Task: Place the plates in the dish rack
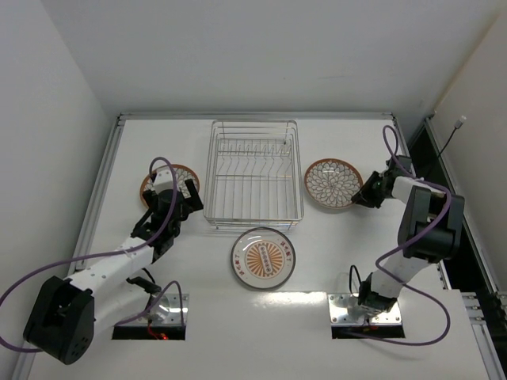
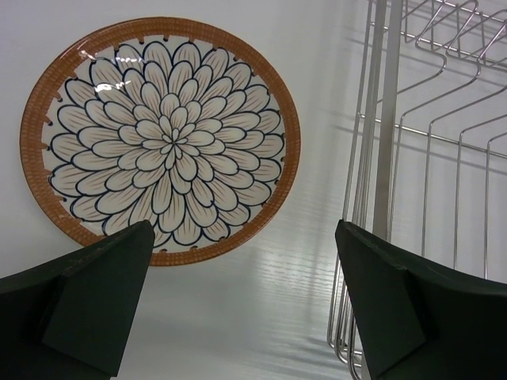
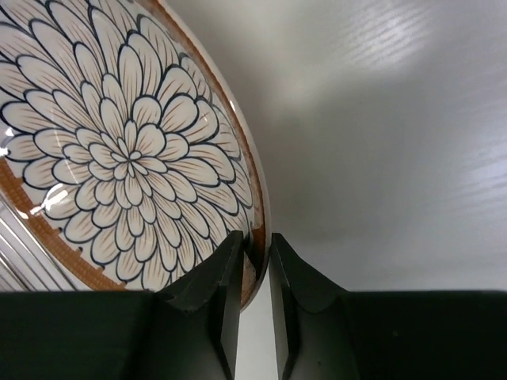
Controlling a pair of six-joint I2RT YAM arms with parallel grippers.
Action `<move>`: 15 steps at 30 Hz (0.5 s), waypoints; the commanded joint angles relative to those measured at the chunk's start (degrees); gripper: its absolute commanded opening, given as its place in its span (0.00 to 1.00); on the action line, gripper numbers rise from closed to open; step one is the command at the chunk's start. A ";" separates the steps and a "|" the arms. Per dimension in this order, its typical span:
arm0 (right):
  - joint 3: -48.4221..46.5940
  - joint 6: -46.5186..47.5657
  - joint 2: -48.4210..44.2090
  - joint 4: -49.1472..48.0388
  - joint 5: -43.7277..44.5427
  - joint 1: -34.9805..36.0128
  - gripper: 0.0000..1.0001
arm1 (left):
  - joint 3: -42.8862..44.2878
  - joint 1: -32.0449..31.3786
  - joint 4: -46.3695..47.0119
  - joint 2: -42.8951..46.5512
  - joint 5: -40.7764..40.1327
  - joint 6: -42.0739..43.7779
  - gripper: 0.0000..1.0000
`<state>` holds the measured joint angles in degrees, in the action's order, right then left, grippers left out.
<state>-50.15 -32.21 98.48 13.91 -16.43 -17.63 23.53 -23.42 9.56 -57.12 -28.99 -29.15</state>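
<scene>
Right tool (image 3: 255, 241) pinching patterned plate (image 3: 119, 150) at its five-o'clock rim; left tool (image 2: 245, 229) spread; medallion plate (image 1: 264, 257) lettering illegible.

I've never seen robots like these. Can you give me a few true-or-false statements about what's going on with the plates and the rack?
1. The dish rack already holds a plate. False: it is empty, and all three plates are outside it.
2. The right gripper is pinching the rim of the right patterned plate. True.
3. The left gripper is clamped on the left patterned plate. False: its jaws are wide open and the plate lies beyond them, not between them.
4. The large plate lies on the near side of the rack, towards the arms' bases. True.
</scene>
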 commanded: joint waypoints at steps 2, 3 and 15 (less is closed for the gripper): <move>-3.63 -0.23 3.99 -2.13 -3.08 -0.91 0.18 | 2.04 0.13 2.30 -0.27 -0.54 -0.39 0.99; -4.33 -0.23 4.53 -2.13 -3.09 -0.92 0.23 | 2.05 0.13 2.30 -0.79 -0.54 -0.39 0.99; -6.89 -2.16 10.51 -3.80 -9.50 -0.92 0.00 | 2.57 0.13 1.78 -0.80 -0.54 -0.39 0.99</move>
<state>-55.94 -35.07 107.53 11.33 -26.96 -19.14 23.73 -23.42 9.47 -58.04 -28.99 -29.15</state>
